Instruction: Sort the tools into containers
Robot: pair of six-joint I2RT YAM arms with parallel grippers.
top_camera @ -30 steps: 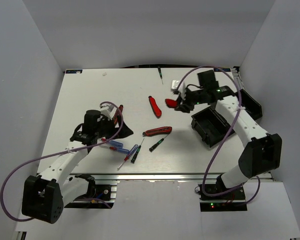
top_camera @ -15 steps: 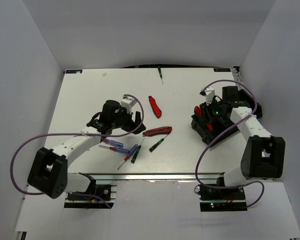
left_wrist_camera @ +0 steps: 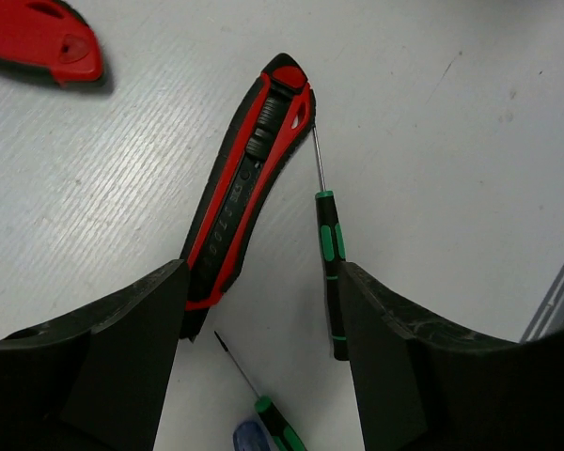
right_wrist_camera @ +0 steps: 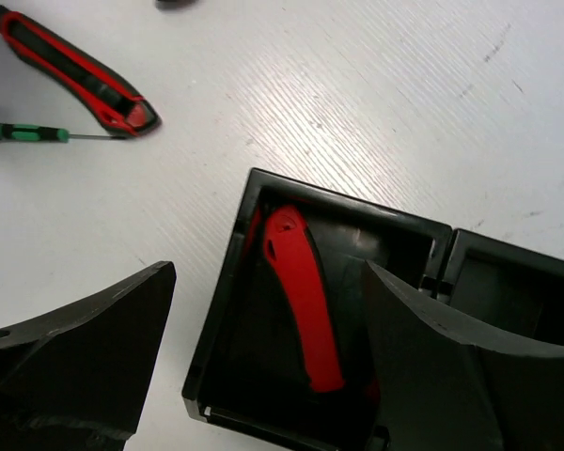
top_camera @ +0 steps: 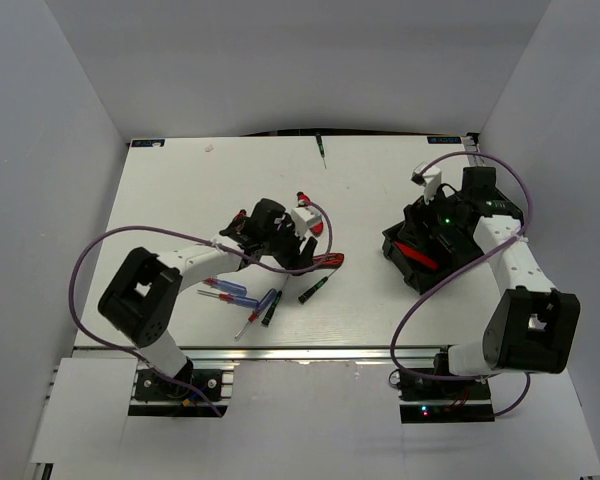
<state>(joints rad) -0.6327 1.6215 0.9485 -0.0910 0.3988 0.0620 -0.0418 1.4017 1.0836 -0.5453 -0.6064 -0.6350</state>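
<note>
Straddling a red-and-black folding utility knife [left_wrist_camera: 249, 178] with left gripper [left_wrist_camera: 263, 310] agape, empty; hovering right gripper [right_wrist_camera: 268, 282], wide open, over black rectangular plastic bin [right_wrist_camera: 218, 319] holding red knife [right_wrist_camera: 305, 301].

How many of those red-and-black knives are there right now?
3. One knife lies on the table at the left claw, a second knife just beyond it, a third knife inside the black bin. Others may be hidden.

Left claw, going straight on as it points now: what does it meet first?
Probably the red-and-black folding utility knife lying between the left claw's open fingers; the thin black-green screwdriver lies just beside it. Height above them is unclear.
</note>
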